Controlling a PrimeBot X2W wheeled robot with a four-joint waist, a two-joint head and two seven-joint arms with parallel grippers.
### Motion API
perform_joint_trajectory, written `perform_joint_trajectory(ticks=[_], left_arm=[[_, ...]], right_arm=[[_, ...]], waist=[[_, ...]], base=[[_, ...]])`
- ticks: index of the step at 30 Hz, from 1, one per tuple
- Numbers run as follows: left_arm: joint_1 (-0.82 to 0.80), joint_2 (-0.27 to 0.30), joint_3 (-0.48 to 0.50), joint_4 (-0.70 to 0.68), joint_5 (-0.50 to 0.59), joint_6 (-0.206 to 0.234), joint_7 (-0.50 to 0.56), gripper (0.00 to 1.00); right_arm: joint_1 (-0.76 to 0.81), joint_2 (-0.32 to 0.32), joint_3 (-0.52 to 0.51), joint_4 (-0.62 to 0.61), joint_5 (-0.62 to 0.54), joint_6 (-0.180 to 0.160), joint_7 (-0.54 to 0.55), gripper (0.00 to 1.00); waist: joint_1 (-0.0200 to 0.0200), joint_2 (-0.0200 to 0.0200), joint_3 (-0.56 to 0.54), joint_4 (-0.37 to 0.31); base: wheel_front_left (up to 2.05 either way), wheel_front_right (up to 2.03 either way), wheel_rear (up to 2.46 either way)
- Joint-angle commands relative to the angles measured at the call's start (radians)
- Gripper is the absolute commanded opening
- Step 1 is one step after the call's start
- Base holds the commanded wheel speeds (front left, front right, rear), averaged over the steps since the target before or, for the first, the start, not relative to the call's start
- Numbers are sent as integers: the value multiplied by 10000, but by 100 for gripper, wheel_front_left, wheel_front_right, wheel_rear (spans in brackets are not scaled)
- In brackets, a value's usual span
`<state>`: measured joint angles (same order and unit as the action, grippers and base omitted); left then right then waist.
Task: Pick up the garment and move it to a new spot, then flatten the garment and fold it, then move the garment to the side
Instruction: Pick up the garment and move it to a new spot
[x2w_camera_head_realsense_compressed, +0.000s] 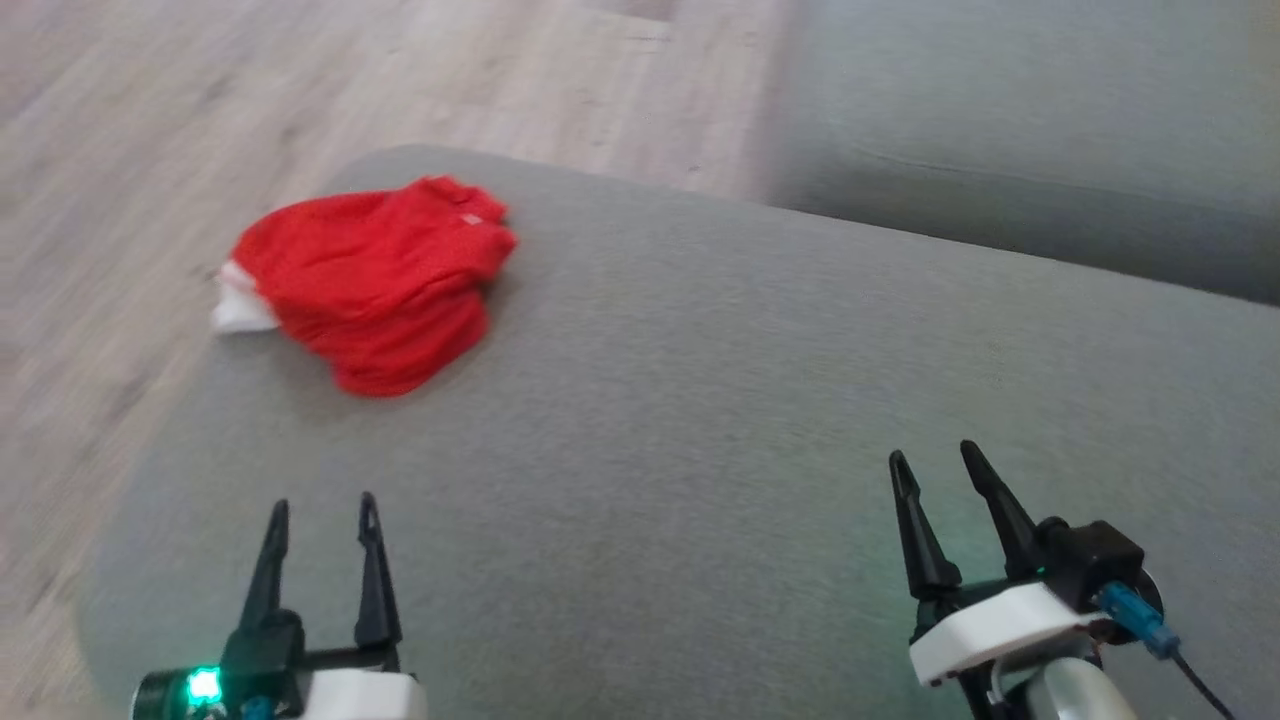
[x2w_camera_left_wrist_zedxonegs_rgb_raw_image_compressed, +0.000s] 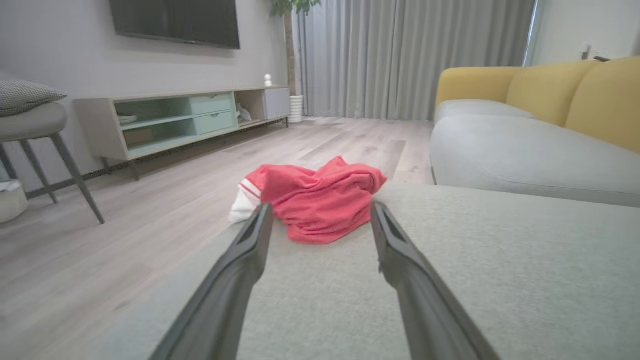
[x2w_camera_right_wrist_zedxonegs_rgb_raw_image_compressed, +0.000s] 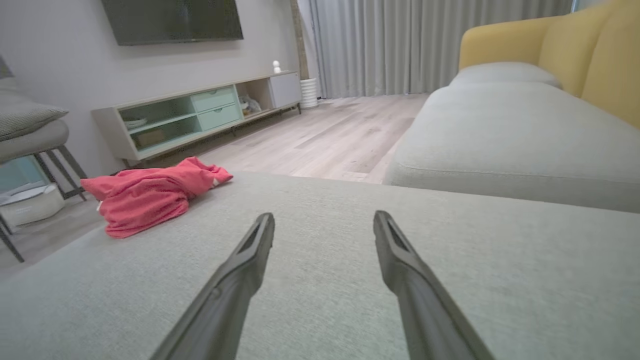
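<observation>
Left claw: lower left of the head view, both dark fingers spread wide, nothing between them. It sits above the near part of the grey seat cushion.
Right claw: lower right, fingers likewise parted and empty, tilted a little leftward, above the same cushion.

Garment: red, crumpled in a loose heap at the far left corner of the cushion, close to its rounded edge. A white part sticks out on its left side, right at the edge by the floor. The heap is well apart from both claws, nearer the left one. In the left wrist view it lies straight ahead, framed between the two fingers but beyond their tips. In the right wrist view it lies off to the left, far from the tips.

Surroundings: pale wood-plank floor beyond the cushion. A second grey seat at far right, separated from the first by a gap, with a yellow backrest behind it. Low cabinet against the far wall, dark screen mounted above it, grey curtain across the far end. Stool with a patterned pillow at left. The head view is somewhat blurred.
</observation>
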<state>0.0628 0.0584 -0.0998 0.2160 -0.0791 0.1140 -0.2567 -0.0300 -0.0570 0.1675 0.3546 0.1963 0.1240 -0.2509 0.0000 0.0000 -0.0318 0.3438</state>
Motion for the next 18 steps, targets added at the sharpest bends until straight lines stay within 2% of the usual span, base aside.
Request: perform_joint_trajectory(ticks=[1,6,11,15,18], left_arm=[[-293,81,410,-416,56,46,-51,100],[-227,47,684,-580,-34,23,-51,100],[-468,33,1122,-1034,-77,68,-51,100],[-1672,329,1488,-1307,44,-123,-51,100],[-3010,673,1560,-961,186,-359,-51,100]], right_arm=[[-466,24,254,-274,38,67,-108,100],[-400,16,261,-258,-60,67,-109,100],[-440,-194,225,-381,-136,67,-109,100],[-793,-702,419,-572,-298,67,-109,100],[-1070,-1232,506,-657,-359,67,-109,100]], waist=[[0,0,64,551],[0,0,120,1131],[0,0,592,1393],[0,0,1535,1505],[0,0,2261,1559]], base=[[0,0,0],[0,0,0],[0,0,0],[0,0,0],[0,0,0]])
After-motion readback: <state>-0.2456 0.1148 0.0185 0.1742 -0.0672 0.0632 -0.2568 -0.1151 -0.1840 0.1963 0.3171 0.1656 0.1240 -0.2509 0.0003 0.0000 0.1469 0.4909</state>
